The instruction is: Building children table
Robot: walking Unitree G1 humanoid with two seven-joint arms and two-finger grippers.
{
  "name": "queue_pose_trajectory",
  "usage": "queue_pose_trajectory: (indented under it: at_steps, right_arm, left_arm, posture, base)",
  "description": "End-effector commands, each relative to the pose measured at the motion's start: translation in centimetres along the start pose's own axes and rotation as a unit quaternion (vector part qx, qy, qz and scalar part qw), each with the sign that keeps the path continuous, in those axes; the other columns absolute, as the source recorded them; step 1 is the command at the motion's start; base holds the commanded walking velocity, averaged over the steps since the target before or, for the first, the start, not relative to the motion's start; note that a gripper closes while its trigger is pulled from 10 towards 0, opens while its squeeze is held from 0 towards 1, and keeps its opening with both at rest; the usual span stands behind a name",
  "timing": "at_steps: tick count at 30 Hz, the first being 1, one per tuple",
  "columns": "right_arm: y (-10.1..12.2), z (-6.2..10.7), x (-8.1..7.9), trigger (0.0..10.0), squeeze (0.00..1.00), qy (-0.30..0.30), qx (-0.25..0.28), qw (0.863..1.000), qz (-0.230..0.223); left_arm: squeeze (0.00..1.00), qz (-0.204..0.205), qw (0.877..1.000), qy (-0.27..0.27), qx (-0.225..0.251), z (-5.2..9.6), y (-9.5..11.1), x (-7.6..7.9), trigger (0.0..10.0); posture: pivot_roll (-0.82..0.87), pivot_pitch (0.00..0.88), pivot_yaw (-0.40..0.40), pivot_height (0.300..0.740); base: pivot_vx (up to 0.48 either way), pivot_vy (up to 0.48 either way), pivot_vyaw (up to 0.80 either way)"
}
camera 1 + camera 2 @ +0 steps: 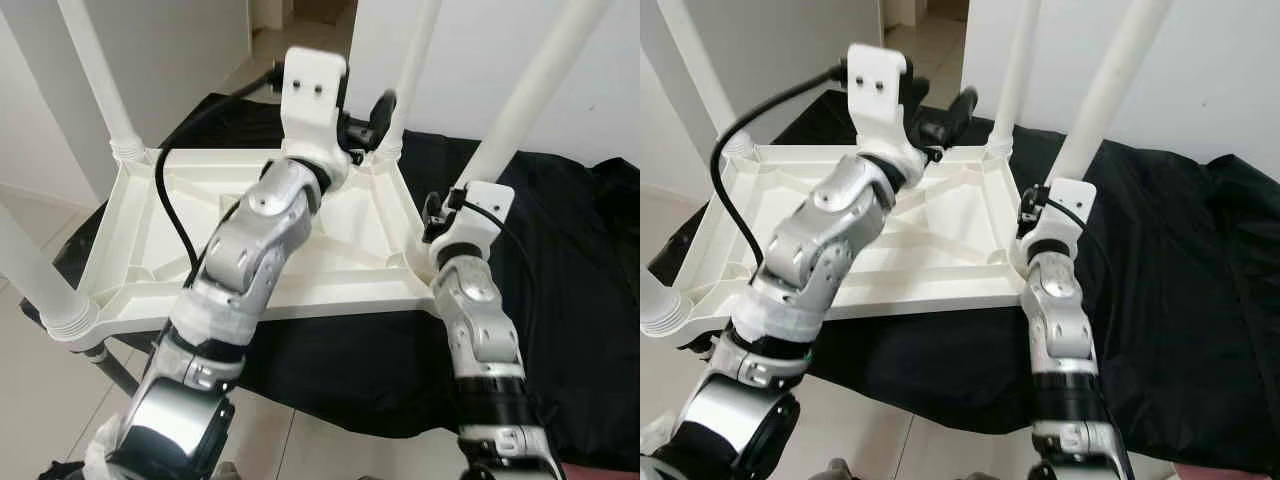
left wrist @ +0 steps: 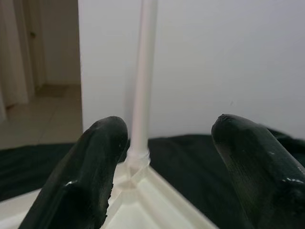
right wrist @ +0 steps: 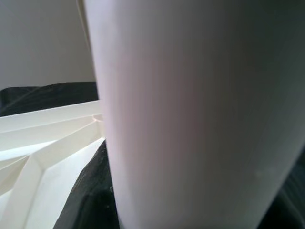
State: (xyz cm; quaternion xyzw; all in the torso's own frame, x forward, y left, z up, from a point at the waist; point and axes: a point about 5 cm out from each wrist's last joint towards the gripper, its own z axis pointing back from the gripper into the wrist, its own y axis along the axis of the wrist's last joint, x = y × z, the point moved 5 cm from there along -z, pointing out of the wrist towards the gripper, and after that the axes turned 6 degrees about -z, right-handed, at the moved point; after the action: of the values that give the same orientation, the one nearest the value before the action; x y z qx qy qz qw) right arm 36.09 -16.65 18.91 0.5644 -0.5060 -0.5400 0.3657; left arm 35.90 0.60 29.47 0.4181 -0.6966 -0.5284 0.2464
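Clearly the risk begins at the near corners. The right gripper point(image 1: 445, 215) sits at the base of the near right leg point(image 1: 530, 95), pressed so close that its wrist camera sees mostly a smooth, pale tube; I cannot tell if its jaws are closed on it or only beside it. If this leg is not fully seated in its socket, I think a push from the side could tilt it or pop it out. The near left leg point(image 1: 30, 270) ends in a ribbed collar and stands close to the left arm's elbow, so a swing of that arm might knock it.

The table top point(image 1: 150, 215) lies upside down on a black cloth point(image 1: 570, 260), which looks soft and wrinkled. It is white hard plastic with raised ribs in diagonals, and the cloth could let it slide under force.

Further back, the left gripper point(image 1: 375, 115) hovers with jaws apart, just before the far right leg point(image 2: 143, 76), a thin round white tube. A crooked squeeze there could bend it in its joint. The far left leg point(image 1: 95, 70) stands upright behind.
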Motion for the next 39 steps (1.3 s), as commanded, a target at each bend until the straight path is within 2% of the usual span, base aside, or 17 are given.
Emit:
queue_pose_trajectory:
  at_steps: [1, 6, 7, 8, 10, 14, 18, 23, 27, 30, 37, 38, 39]
  right_arm:
    - [1.0, 0.2, 0.1, 10.0, 0.0, 0.009, 0.017, 1.0, -0.008]
    - [0.5, 0.6, 0.7, 10.0, 0.0, 0.009, 0.009, 1.0, -0.012]
    - [0.1, 0.8, 1.1, 10.0, 0.0, 0.006, 0.0, 1.0, -0.001]
    - [0.1, 0.8, 1.1, 10.0, 0.0, 0.006, 0.0, 1.0, -0.001]
    - [-0.5, 1.0, 1.2, 10.0, 0.0, 0.006, -0.009, 1.0, 0.01]
    - [-0.6, 1.0, 1.1, 10.0, 0.0, 0.009, -0.009, 1.0, 0.02]
    - [-1.2, 0.9, 2.0, 10.0, 0.0, 0.0, -0.023, 0.999, 0.036]
    - [-1.6, 0.7, 2.6, 10.0, 0.0, 0.024, -0.03, 0.999, 0.019]
    - [-2.0, 0.7, 2.9, 10.0, 0.0, 0.025, -0.034, 0.999, 0.03]
    - [-3.1, 0.9, 3.8, 10.0, 0.0, 0.025, -0.048, 0.997, 0.055]
    - [-3.7, 1.1, 4.2, 10.0, 0.0, 0.03, -0.054, 0.995, 0.079]
    - [-4.0, 1.2, 4.2, 10.0, 0.0, 0.036, -0.056, 0.994, 0.089]
    - [-4.3, 1.5, 4.1, 10.0, 0.0, 0.047, -0.059, 0.992, 0.103]
  left_arm:
    - [0.0, -0.012, 0.995, -0.098, 0.006, 0.3, -0.2, 1.9, 10.0]
    - [0.0, -0.026, 0.996, -0.082, -0.012, 1.1, -1.7, 1.2, 10.0]
    - [0.0, -0.025, 0.996, -0.079, -0.032, 1.5, -2.7, 1.1, 10.0]
    - [0.0, -0.025, 0.996, -0.079, -0.032, 1.5, -2.7, 1.1, 10.0]
    - [0.0, -0.025, 0.996, -0.071, -0.057, 2.4, -4.0, 0.5, 10.0]
    - [0.0, -0.024, 0.995, -0.063, -0.072, 2.8, -4.8, 0.2, 10.0]
    - [0.0, -0.009, 0.995, -0.061, -0.076, 3.3, -5.2, 0.5, 10.0]
    - [0.0, -0.018, 0.992, -0.08, -0.095, 4.2, -6.5, 1.7, 10.0]
    - [0.0, -0.033, 0.989, -0.089, -0.117, 4.7, -7.3, 2.1, 10.0]
    - [0.0, -0.041, 0.98, -0.136, -0.143, 5.8, -8.5, 3.8, 10.0]
    - [0.0, -0.021, 0.973, -0.185, -0.137, 6.6, -8.5, 5.3, 10.0]
    - [0.0, -0.027, 0.97, -0.205, -0.129, 7.0, -8.4, 5.9, 10.0]
    - [0.0, -0.037, 0.961, -0.246, -0.122, 7.6, -8.3, 6.9, 10.0]
  posture:
    - [-0.09, 0.0, -0.033, 0.74]
    - [-0.09, 0.002, -0.031, 0.74]
    - [-0.09, 0.003, -0.033, 0.74]
    - [-0.09, 0.003, -0.033, 0.74]
    - [-0.09, 0.008, -0.032, 0.74]
    - [-0.08, 0.006, -0.03, 0.74]
    - [-0.08, 0.001, -0.024, 0.74]
    - [-0.06, 0.0, -0.046, 0.74]
    - [-0.06, 0.0, -0.05, 0.74]
    - [-0.05, 0.0, -0.049, 0.74]
    - [-0.05, 0.0, -0.035, 0.74]
    - [-0.04, 0.0, -0.027, 0.74]
    - [-0.05, 0.0, -0.02, 0.74]
  base:
    - [0.0, 0.0, 0.0]
    - [0.0, 0.0, 0.0]
    - [0.0, 0.0, 0.0]
    - [0.0, 0.0, 0.0]
    - [0.0, 0.0, 0.0]
    - [0.0, 0.0, 0.0]
    - [0.0, 0.0, 0.0]
    - [0.0, 0.0, 0.0]
    - [0.0, 0.0, 0.0]
    - [0.0, 0.0, 0.0]
    - [0.0, 0.0, 0.0]
    - [0.0, 0.0, 0.0]
    - [0.0, 0.0, 0.0]
